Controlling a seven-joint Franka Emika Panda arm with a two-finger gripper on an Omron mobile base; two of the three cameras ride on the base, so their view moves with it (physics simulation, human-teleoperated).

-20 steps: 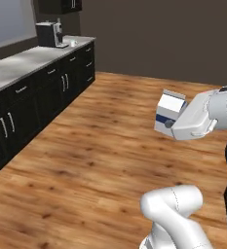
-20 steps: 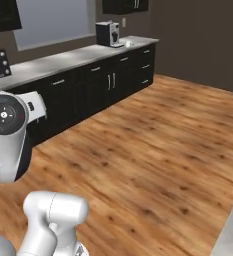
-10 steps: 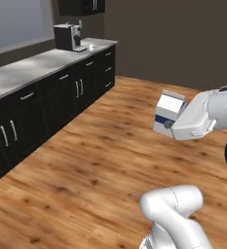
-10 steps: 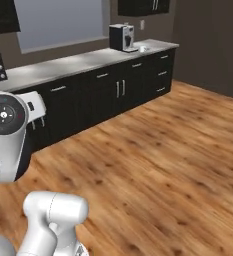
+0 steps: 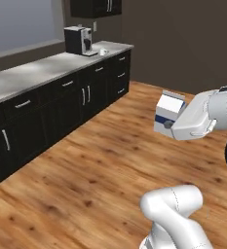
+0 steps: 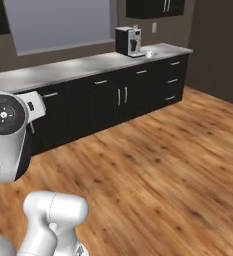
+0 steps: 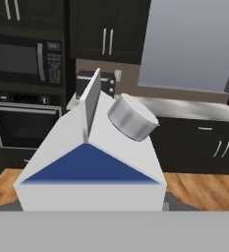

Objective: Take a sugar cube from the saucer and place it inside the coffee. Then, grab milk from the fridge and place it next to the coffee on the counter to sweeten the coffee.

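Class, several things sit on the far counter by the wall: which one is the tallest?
The black-and-silver coffee machine near the counter's far end. It towers over the small white mug beside it, the other thing standing there.

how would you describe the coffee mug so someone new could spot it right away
Follow the long counter over the black cabinets to its far end, where the black-and-silver coffee machine stands. Just beside the machine, toward the counter's end, sits the coffee: a small white mug, far smaller than the machine and the only cup there.
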